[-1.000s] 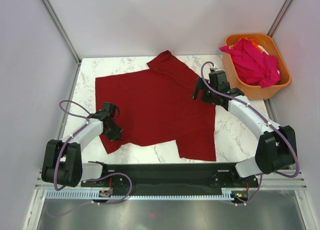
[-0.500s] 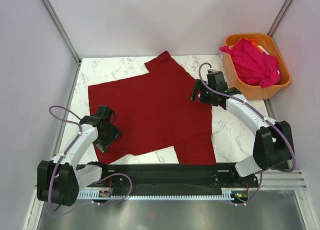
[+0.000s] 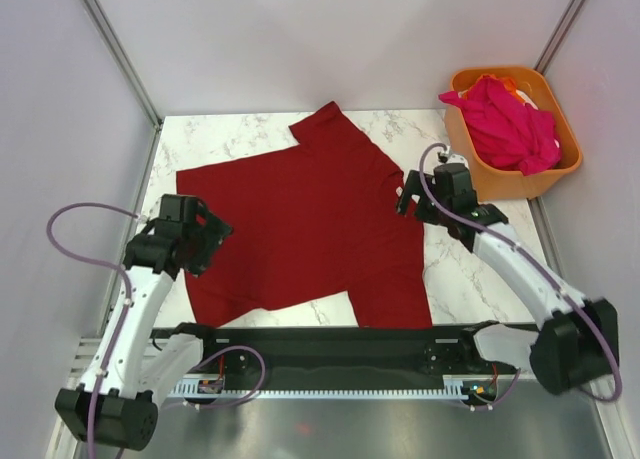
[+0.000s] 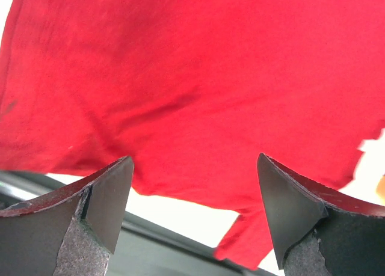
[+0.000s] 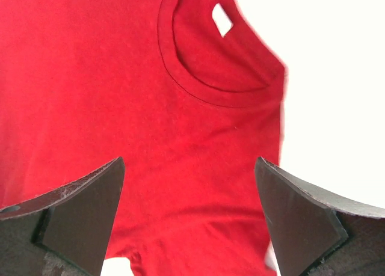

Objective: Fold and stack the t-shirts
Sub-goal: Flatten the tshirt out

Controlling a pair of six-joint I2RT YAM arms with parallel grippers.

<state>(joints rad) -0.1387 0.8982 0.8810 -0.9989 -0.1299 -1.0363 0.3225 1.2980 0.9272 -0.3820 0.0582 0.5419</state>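
Lying unfolded on the desk (image 3: 470, 269), red shirt (image 3: 300, 229); pink shirt (image 3: 505, 124) waits in tub (image 3: 560, 164); left tool (image 3: 200, 241) and right tool (image 3: 408, 197) spread, empty.

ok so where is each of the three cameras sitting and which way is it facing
top external: fixed above and behind the arms, looking down on the table; shows both arms, the red shirt, the tub with the pink shirt.
left wrist: on the left arm, looking past its open left gripper at the red shirt's edge.
right wrist: on the right arm, looking past its open right gripper at the collar and white label.
shared: all three see the red shirt.
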